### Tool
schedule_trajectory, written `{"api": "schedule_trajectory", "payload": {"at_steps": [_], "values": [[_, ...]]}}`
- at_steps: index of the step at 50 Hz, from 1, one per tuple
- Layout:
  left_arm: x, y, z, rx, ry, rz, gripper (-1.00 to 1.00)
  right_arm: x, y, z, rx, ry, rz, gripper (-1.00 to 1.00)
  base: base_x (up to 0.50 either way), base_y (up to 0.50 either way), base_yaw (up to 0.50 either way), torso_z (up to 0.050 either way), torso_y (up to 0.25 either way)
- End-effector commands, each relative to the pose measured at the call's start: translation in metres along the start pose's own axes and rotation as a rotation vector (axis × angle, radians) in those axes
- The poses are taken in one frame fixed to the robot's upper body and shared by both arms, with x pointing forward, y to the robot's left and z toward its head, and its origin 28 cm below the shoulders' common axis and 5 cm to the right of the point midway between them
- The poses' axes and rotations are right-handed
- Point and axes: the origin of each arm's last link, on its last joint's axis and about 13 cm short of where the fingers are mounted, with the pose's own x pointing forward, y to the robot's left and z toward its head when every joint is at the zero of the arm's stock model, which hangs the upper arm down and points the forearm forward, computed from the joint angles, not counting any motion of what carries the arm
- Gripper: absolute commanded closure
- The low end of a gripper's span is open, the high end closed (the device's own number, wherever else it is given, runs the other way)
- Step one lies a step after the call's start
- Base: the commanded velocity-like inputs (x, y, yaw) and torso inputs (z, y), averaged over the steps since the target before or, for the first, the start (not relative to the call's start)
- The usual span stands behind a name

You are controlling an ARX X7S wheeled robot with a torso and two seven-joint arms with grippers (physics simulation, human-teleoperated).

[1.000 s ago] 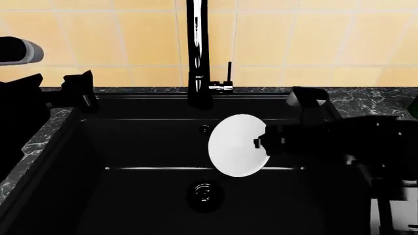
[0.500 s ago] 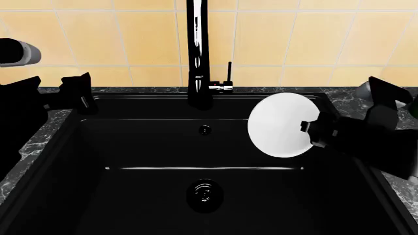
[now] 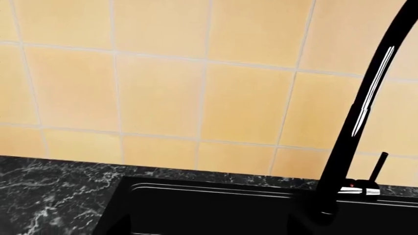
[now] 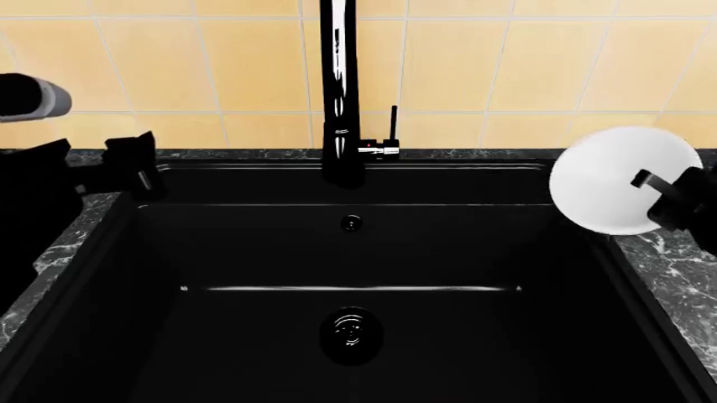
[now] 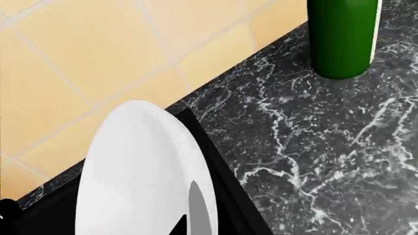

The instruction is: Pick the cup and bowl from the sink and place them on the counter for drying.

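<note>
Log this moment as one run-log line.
phase: transfer | right gripper: holding bowl tilted, above sink right edge | left gripper: idle | cup: not visible

Kitchen, sink, faucet, tiled wall

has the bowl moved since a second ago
Yes. The bowl, held by the right gripper, moved right and up, away from the faucet, out of the sink to its right rim.

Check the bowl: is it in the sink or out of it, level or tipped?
Out and tipped. The bowl is held on edge by the right gripper, above the sink's right rim by the counter, not yet set down.
</note>
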Motion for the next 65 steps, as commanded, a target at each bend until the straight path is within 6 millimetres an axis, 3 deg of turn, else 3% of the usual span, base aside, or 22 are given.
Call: {"api": "schedule_trajectory", "payload": {"at_steps": [1, 7, 20, 50, 56, 65], "values": [[-0.002, 0.003, -0.001, -0.005, 0.003, 0.006, -1.00, -0.007, -0.014, 0.010, 0.064, -0.129, -0.127, 1.00, 0.00, 0.00, 0.00, 0.000, 0.000], [-0.001, 0.000, -0.003, -0.006, 0.009, 0.004, -1.00, -0.003, -0.018, 0.015, 0.105, -0.212, -0.223, 1.00, 0.00, 0.00, 0.00, 0.000, 0.000], [-0.005, 0.002, -0.004, -0.009, 0.011, 0.008, -1.00, -0.003, -0.035, 0.014, 0.156, -0.224, -0.326, 1.00, 0.00, 0.00, 0.00, 0.000, 0.000], [-0.005, -0.001, -0.008, -0.013, 0.019, 0.010, -1.00, 0.060, -0.067, 0.013, 0.238, -0.154, -0.495, 1.00, 0.00, 0.00, 0.00, 0.000, 0.001], [-0.006, -0.001, -0.008, -0.012, 0.018, 0.012, -1.00, 0.066, -0.072, 0.016, 0.238, -0.155, -0.537, 1.00, 0.00, 0.00, 0.00, 0.000, 0.000], [-0.009, 0.002, -0.013, -0.019, 0.020, 0.017, -1.00, 0.075, -0.081, 0.004, 0.241, -0.110, -0.568, 1.00, 0.00, 0.00, 0.00, 0.000, 0.000]]}}
